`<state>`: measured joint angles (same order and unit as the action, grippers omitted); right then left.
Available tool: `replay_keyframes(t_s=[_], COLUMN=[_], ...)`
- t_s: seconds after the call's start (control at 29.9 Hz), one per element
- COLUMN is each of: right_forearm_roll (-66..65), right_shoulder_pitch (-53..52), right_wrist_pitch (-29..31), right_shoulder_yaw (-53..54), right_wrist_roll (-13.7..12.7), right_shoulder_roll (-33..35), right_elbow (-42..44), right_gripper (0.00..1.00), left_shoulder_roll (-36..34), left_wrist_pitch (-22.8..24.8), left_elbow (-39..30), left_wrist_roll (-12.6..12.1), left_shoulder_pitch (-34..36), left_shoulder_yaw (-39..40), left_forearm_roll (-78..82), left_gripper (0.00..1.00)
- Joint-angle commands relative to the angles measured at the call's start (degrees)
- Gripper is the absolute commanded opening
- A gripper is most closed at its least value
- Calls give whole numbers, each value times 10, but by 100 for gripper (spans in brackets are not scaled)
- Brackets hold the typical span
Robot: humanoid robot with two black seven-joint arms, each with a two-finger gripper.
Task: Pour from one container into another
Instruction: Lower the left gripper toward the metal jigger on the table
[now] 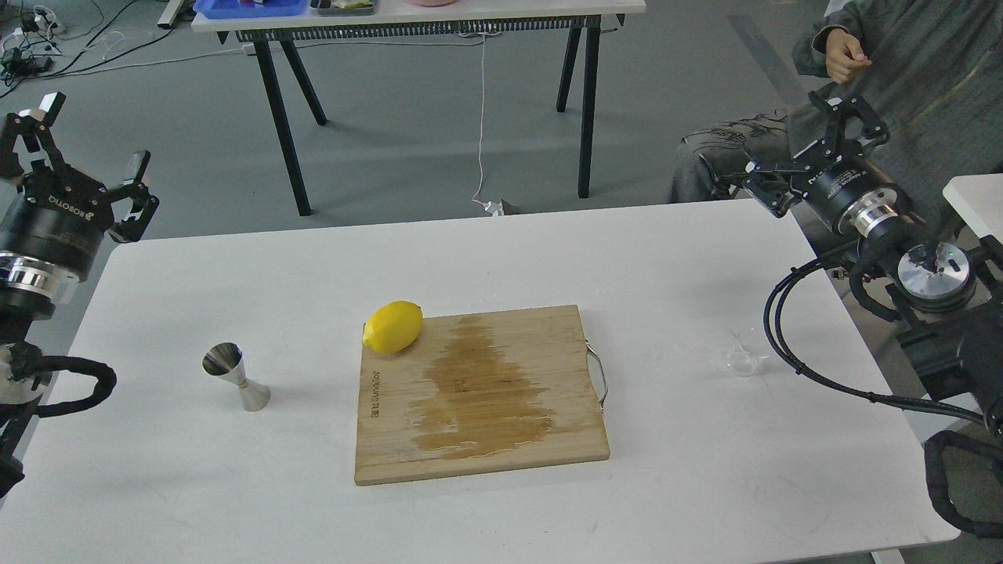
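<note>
A tiny clear glass cup (746,354) stands on the white table (689,470) to the right of the cutting board. A shiny steel jigger (236,376), hourglass-shaped, stands on the table's left half. My left gripper (92,141) hangs open above the table's far left corner, well away from the jigger. My right gripper (807,141) is open too, raised beyond the table's far right corner, above and behind the cup. Neither gripper holds anything.
A wooden cutting board (478,392) with a wet stain lies mid-table, a yellow lemon (393,326) on its far left corner. A seated person (885,86) is close behind my right gripper. Black cables (815,360) loop near the cup. Another table (423,16) stands behind.
</note>
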<state>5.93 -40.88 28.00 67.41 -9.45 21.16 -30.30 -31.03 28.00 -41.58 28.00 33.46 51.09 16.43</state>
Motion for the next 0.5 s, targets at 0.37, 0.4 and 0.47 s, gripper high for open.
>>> replay_keyframes(t_s=[0.37, 0.4, 0.47], right_forearm_roll=[0, 1, 1], right_shoulder_pitch=[14, 17, 20], right_wrist_pitch=[0, 0, 0], right_shoulder_yaw=[6, 9, 11], right_wrist_roll=[0, 0, 0], right_shoulder_roll=[5, 7, 12], right_elbow=[-3, -4, -4], right_gripper=[99, 99, 99], left_shoulder_roll=[-34, -52, -72], left_wrist_pitch=[0, 0, 0], left_elbow=[11, 11, 10], left_wrist_roll=[0, 0, 0], left_shoulder_pitch=[15, 17, 20], left_shoulder_yaw=[-10, -9, -5], left_forearm_roll=[15, 30, 67], left_gripper=[100, 100, 100])
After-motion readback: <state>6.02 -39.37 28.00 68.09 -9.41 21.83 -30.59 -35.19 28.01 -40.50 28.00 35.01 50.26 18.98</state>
